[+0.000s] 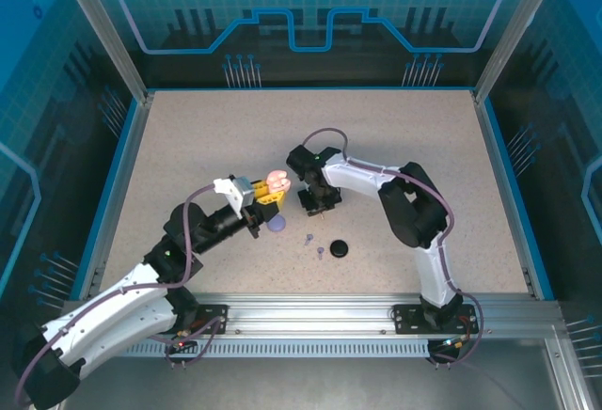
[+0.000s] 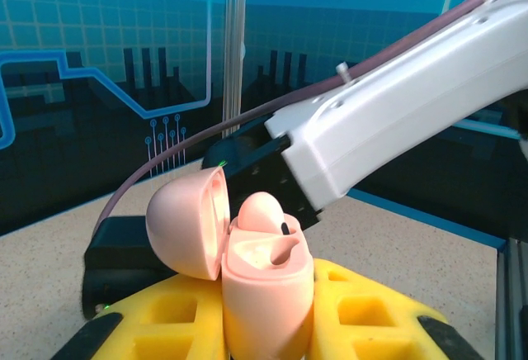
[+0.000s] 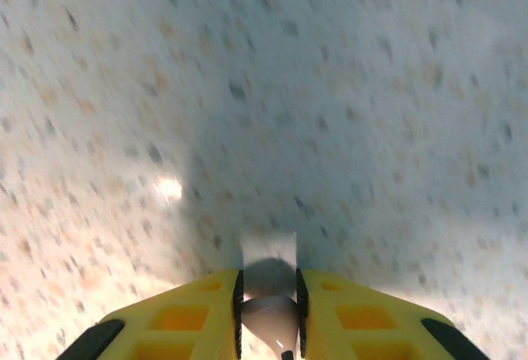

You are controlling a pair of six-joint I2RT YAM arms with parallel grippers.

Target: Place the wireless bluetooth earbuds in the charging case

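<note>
Enclosing speckled beige tabletop (image 1: pixel 235 128), blue walls (image 1: pixel 310 15) (aluminium posts (image 1: pixel 102 29))

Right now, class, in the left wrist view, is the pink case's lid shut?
No, the lid of the pink case stands swung open to one side.

Overhead light falls bright and even across the top external view. The left arm (image 1: pixel 193 241) and right arm (image 1: pixel 414 208) cast short, soft shadows on the speckled table (image 1: pixel 207 147), and the blue walls (image 1: pixel 310 15) stay dim. In the left wrist view the pink charging case (image 2: pixel 264 286) is sharp, with a soft sheen on its open lid (image 2: pixel 186 224); the backdrop is slightly soft. The right wrist view is blurred: the table's speckles streak, a broad grey shadow covers the middle, and a small glare spot (image 3: pixel 169 188) shines left of centre.
</note>
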